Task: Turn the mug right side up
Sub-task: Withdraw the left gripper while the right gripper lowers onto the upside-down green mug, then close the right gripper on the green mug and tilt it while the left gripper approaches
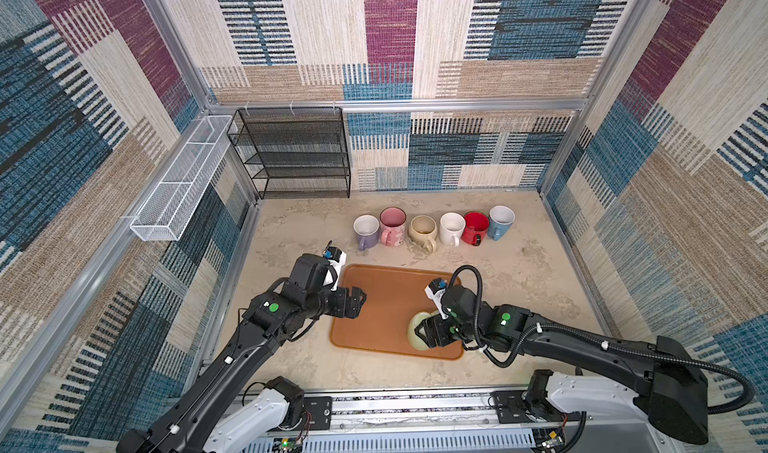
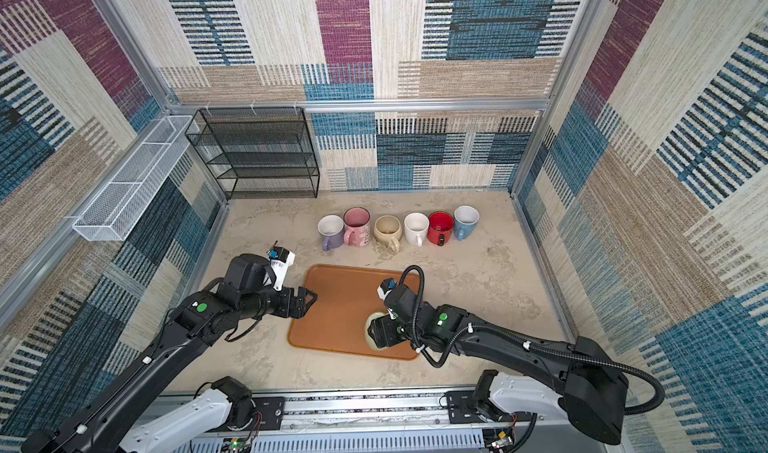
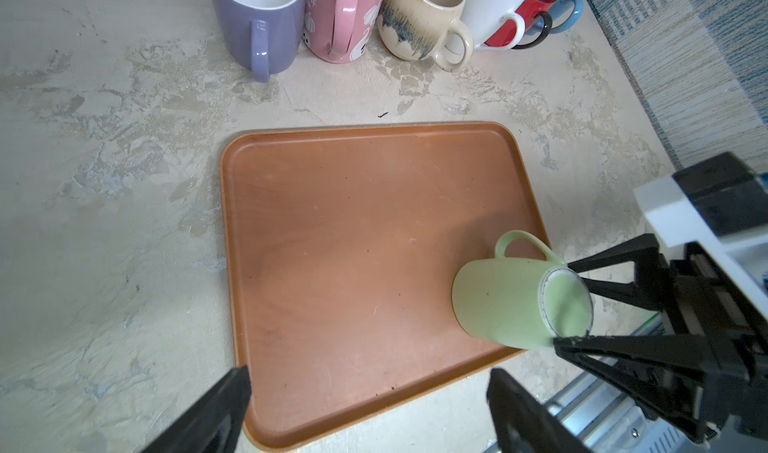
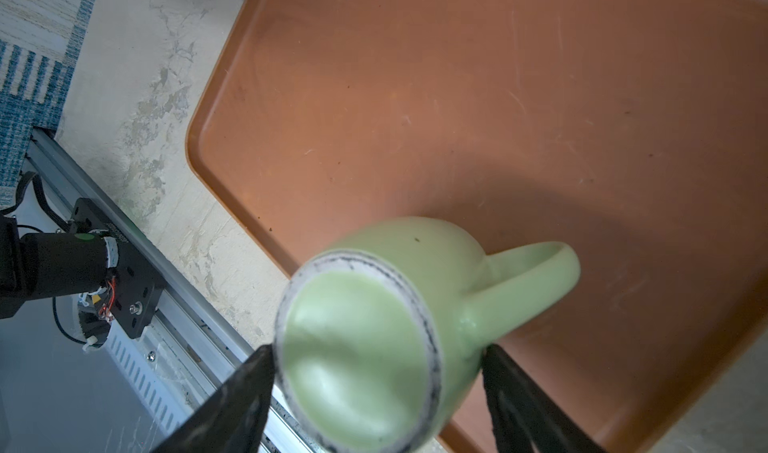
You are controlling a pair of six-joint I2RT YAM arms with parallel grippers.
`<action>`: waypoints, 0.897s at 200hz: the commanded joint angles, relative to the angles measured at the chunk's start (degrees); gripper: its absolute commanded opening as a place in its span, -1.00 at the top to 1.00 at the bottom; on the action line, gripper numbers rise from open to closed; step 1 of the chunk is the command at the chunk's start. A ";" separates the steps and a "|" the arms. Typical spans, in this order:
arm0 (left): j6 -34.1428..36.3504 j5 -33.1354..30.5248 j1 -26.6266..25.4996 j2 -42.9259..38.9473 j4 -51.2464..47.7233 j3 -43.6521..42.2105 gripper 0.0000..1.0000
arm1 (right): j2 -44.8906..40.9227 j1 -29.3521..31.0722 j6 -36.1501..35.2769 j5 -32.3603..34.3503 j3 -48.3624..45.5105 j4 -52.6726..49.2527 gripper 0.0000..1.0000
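A pale green mug (image 1: 417, 326) (image 2: 370, 321) lies tilted near the front right corner of the orange tray (image 1: 382, 297) (image 2: 340, 305). Its base points at my right gripper (image 1: 424, 333) (image 2: 374, 332). In the right wrist view the mug (image 4: 374, 305) fills the gap of my right gripper (image 4: 376, 349), one finger against each side of its base, handle to one side. The left wrist view shows the mug (image 3: 498, 301) leaning, mouth toward the tray (image 3: 353, 222). My left gripper (image 1: 360, 301) (image 2: 311, 299) (image 3: 369, 374) hangs open over the tray's left edge, holding nothing.
Several upright mugs (image 1: 432, 228) (image 3: 419, 14) stand in a row behind the tray. A black mesh shelf (image 1: 295, 151) sits at the back left, with a white wire basket (image 1: 183, 180) on the left wall. A metal rail (image 1: 415, 405) runs along the front edge.
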 commanded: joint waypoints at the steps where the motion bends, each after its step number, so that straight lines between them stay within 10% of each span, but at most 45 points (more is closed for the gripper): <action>1: -1.16 1.67 -0.01 -1.14 -0.66 -0.74 -0.86 | 2.08 0.15 1.88 2.01 1.14 2.16 -0.46; 103: -1.20 3.02 -0.01 -4.52 -1.32 -1.84 -0.84 | 11.54 0.17 1.81 3.53 6.80 6.20 -0.13; 179: -1.02 3.22 -0.01 -4.69 -1.13 -2.27 -0.83 | 18.38 0.15 -0.54 3.23 12.61 8.48 0.65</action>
